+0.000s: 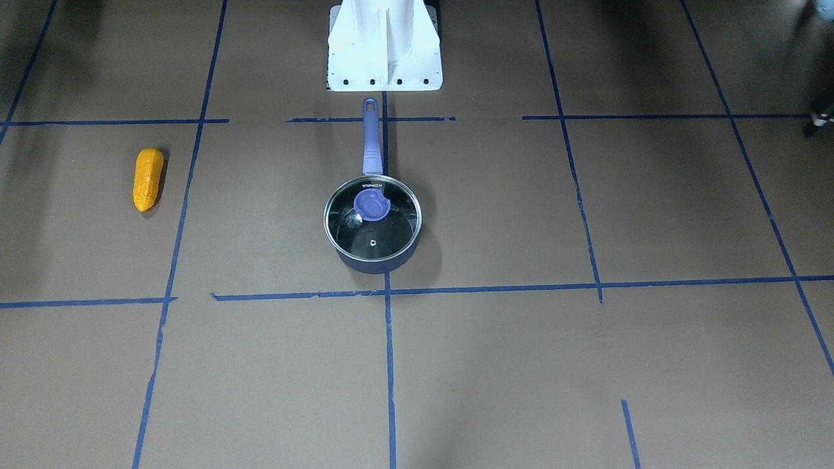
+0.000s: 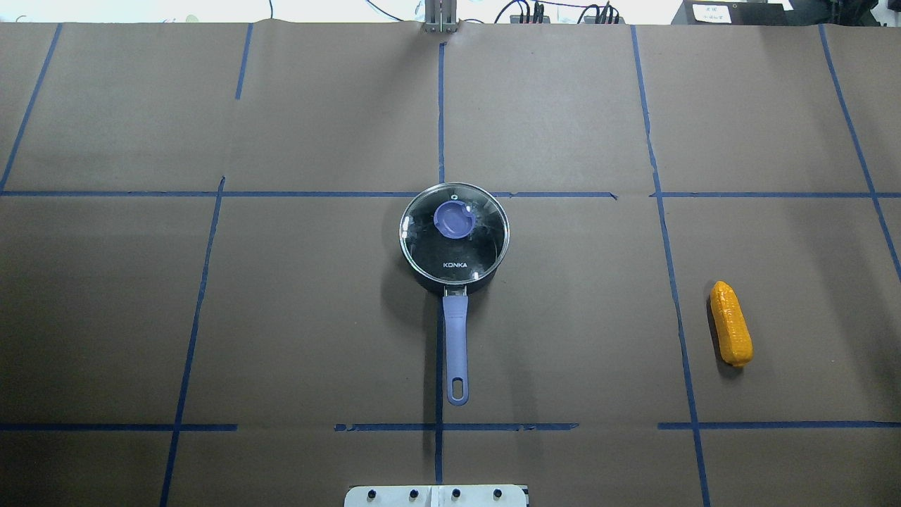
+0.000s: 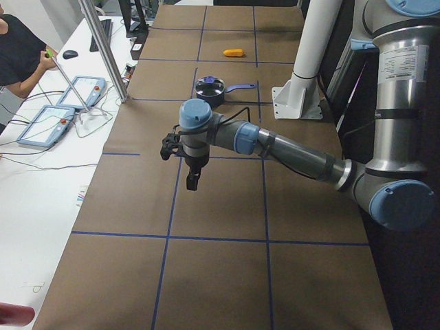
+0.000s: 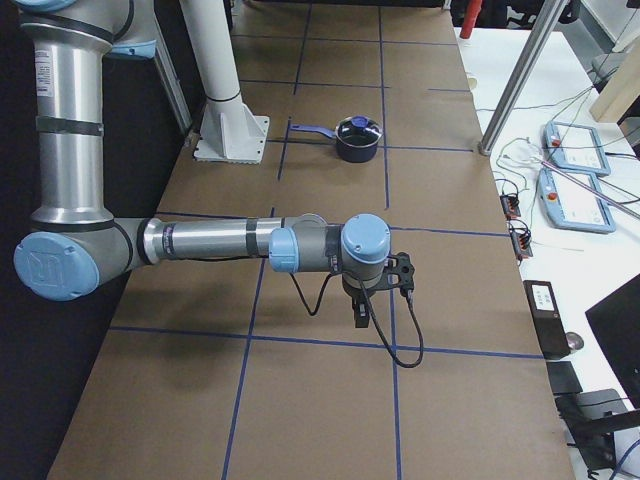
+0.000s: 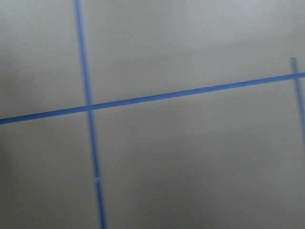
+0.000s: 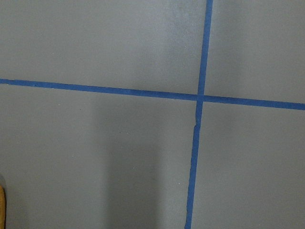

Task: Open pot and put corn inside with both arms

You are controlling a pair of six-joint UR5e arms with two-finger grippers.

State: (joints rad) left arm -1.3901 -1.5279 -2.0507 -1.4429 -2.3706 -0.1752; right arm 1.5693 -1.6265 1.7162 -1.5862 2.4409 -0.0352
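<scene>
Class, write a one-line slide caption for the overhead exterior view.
Pot, glass lid on, handle toward the viewer; corn lies apart, far to the right.

Two high cameras face each other, two sit at the ends of the brown table [image 2: 295, 317]; all four see the small dark-blue pot [image 1: 376, 265].
</scene>
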